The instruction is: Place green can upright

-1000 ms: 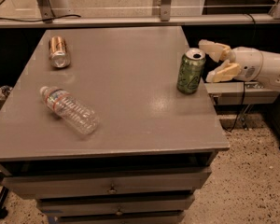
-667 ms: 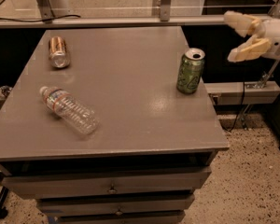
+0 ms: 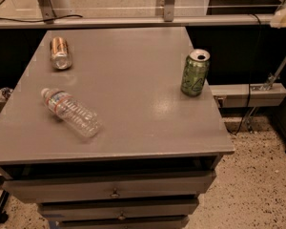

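The green can (image 3: 195, 73) stands upright near the right edge of the grey table (image 3: 128, 70), its open silver top facing up. Nothing touches it. Only a pale sliver of my gripper (image 3: 282, 19) shows at the upper right edge of the view, well above and to the right of the can and past the table's edge.
A copper-orange can (image 3: 60, 53) lies on its side at the table's back left. A clear plastic bottle (image 3: 71, 112) lies on its side at the front left. Drawers (image 3: 114, 192) sit below the tabletop. A rail (image 3: 133, 20) runs behind the table.
My gripper has pulled away from the green can, moving up and to the right until it is almost out of view. The can stays upright where it was.
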Controlling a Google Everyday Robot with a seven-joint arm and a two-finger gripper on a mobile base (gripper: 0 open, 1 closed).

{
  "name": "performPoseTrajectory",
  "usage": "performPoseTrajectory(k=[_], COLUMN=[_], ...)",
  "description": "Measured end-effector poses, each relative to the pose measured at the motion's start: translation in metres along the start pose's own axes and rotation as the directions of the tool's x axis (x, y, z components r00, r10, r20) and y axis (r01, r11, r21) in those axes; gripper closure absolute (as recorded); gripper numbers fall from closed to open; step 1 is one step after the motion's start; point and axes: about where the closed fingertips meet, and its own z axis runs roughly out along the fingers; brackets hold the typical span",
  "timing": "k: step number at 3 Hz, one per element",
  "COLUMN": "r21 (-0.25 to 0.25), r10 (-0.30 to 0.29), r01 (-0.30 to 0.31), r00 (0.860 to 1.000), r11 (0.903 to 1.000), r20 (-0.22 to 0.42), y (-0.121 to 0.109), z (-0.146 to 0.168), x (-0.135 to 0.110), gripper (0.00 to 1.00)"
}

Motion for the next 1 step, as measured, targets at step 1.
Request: performPoseTrajectory(k=[1], r21=[-0.003], r10=[0.002], r01=[-0.002], r00=[1.0], r11=[1.0], r20=[0.0], y=[0.0003], z=[0.0014], x=[0.0009], gripper=[0.0])
